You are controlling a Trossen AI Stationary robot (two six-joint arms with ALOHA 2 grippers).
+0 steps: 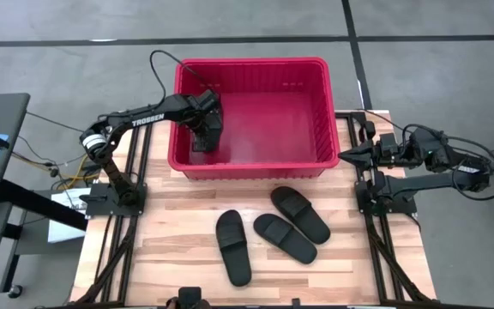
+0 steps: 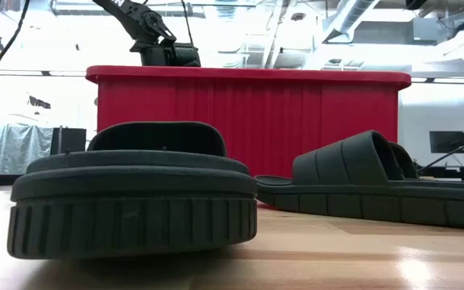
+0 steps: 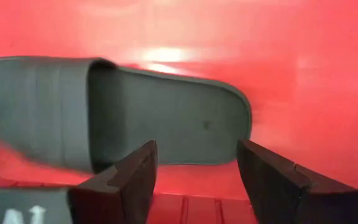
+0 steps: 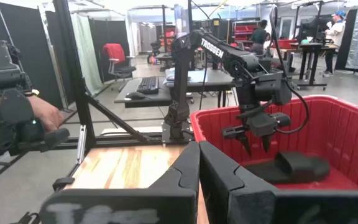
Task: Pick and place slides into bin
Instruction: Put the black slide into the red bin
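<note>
Inside the red bin [image 1: 251, 116], the left hand [image 1: 204, 137] hangs with its fingers [image 3: 132, 180] about half open and holding nothing; directly below them one black slide [image 3: 123, 115] lies flat on the bin floor, at the bin's left end. It is the only thing visible in the bin.

Three more slides rest on the bench [image 1: 170, 249] in front of the bin: one [image 1: 232, 246] alone to the left, and a pair [image 1: 285, 237] [image 1: 300, 214] lying side by side, close or touching, just right of it. The right hand [image 1: 354, 154] waits beside the bin's right end, fingers pressed together and empty.

The sandals look rubbery, light and matte, so slipping seems unlikely and dropping them should do no harm. The thick sole probably flexes little, while the wide strap likely gives under a pinch. The strap's arch, or the sole's edge at mid-length, looks the surest place to grip.
</note>
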